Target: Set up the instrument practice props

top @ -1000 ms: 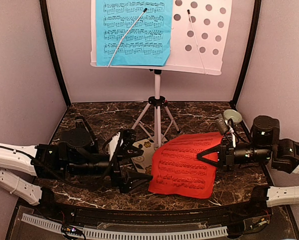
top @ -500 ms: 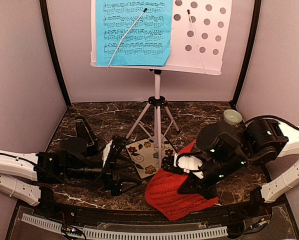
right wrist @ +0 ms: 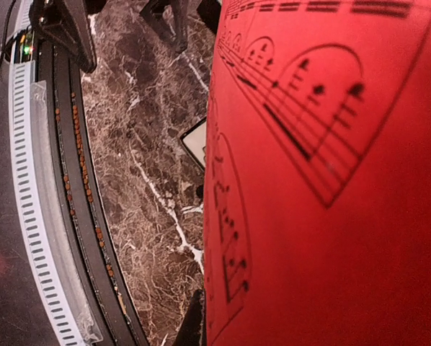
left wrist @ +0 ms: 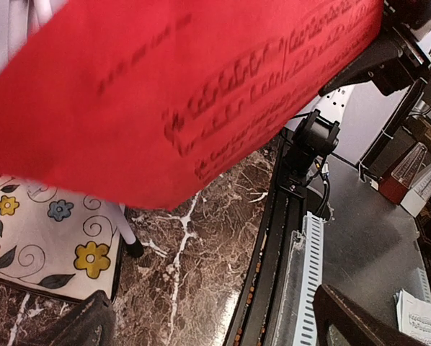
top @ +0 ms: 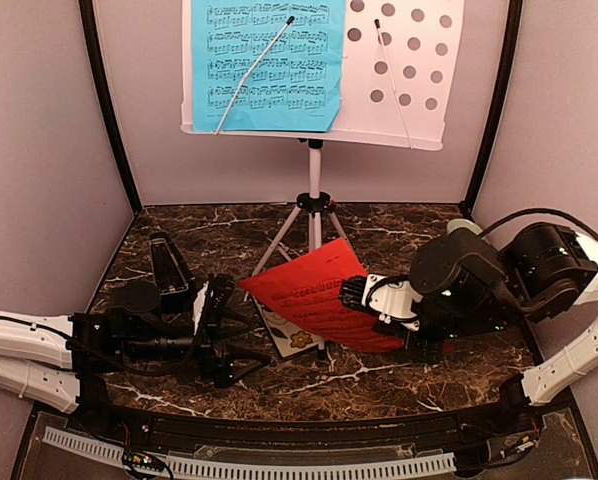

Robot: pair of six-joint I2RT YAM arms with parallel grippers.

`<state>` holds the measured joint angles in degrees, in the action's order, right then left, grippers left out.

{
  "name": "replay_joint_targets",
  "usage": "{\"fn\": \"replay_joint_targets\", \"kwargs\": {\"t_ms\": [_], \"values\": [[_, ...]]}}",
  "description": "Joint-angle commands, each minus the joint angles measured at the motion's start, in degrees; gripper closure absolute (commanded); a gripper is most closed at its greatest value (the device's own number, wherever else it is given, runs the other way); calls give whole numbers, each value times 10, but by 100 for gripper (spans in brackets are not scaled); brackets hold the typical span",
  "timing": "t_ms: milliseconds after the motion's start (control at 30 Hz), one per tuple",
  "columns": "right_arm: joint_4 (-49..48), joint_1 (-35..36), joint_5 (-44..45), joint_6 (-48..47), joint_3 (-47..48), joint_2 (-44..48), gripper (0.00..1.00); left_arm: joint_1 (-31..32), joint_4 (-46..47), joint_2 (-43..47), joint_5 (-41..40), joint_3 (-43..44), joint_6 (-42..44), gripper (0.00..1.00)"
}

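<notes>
The white perforated music stand (top: 409, 70) rises on its tripod (top: 314, 215) at the back. A blue music sheet (top: 264, 65) rests on its left half under a wire arm. My right gripper (right wrist: 208, 317) is shut on the red music sheet (top: 319, 300) and holds it tilted in the air above the table's middle. That sheet fills the right wrist view (right wrist: 331, 180) and the top of the left wrist view (left wrist: 172, 86). Low at the left, my left gripper (top: 241, 335) stands open and holds nothing. The black pyramid metronome (top: 169, 262) stands behind it.
A square floral tile (top: 294, 325) lies on the marble by a tripod foot (left wrist: 134, 249), partly under the raised sheet. A pale round object (top: 466, 228) peeks out behind the right arm. The table's black front rail (top: 299, 430) runs along the near edge.
The right gripper has lifted the red sheet off the table, up and to the left, partly hiding the tile. The left arm has drawn back slightly to the left, still open.
</notes>
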<state>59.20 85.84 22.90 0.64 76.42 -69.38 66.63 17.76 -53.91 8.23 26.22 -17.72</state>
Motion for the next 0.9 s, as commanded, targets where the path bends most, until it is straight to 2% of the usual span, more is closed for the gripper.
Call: {"fn": "replay_joint_targets", "kwargs": {"t_ms": [0,133,300,567,633,733,867], "values": [[-79,2,37,-36,6,59,100,-3,105,14,-1,-37,44,1],[-159,2,-15,-56,-4,103,100,-3,186,-14,9,-30,89,5],[-191,2,-49,-66,-12,126,100,-1,255,-55,17,12,125,11],[-205,3,-67,-78,-22,133,100,2,285,-124,78,102,148,13],[-202,3,-61,-82,-17,132,100,3,283,-134,99,121,146,22],[-203,3,-52,-81,-18,140,100,5,294,-132,111,129,134,47],[-234,2,-34,-67,-35,165,100,10,313,-114,77,119,125,77]]}}
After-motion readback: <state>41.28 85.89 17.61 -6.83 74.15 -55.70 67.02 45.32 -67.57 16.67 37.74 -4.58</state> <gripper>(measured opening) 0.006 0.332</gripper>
